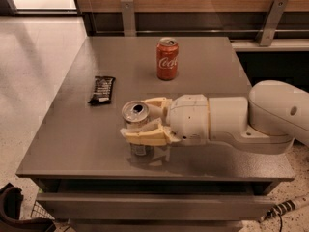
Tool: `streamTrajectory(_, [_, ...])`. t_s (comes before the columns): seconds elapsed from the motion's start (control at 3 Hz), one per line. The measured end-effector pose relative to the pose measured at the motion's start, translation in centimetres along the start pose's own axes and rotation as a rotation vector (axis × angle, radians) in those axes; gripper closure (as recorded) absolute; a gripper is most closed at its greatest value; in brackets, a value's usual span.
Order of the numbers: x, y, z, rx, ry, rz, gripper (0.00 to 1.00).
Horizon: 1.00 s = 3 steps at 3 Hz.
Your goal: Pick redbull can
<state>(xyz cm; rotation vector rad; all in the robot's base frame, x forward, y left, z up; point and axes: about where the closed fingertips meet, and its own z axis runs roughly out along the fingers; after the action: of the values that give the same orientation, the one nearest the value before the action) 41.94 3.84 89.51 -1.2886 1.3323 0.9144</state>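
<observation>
I see my gripper (137, 123) low over the front of the grey tabletop (67, 141), arm reaching in from the right. The jaws pinch the redbull can (135, 112), one on its far side and one across its near side. The can is upright with its top open. A red Coca-Cola can (167, 59) stands well behind, and a dark snack bar (102, 90) lies to the left.
</observation>
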Motion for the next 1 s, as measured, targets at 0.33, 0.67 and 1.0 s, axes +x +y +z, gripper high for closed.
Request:
streamTrajectory(0.33, [0.00,0.00,0.00,0.000,0.000,0.000,1.00])
streamTrajectory(0.67, [-0.01,-0.01,0.00,0.000,0.000,0.000,1.00])
streamTrajectory(1.0, [-0.01,-0.01,0.00,0.000,0.000,0.000,1.00])
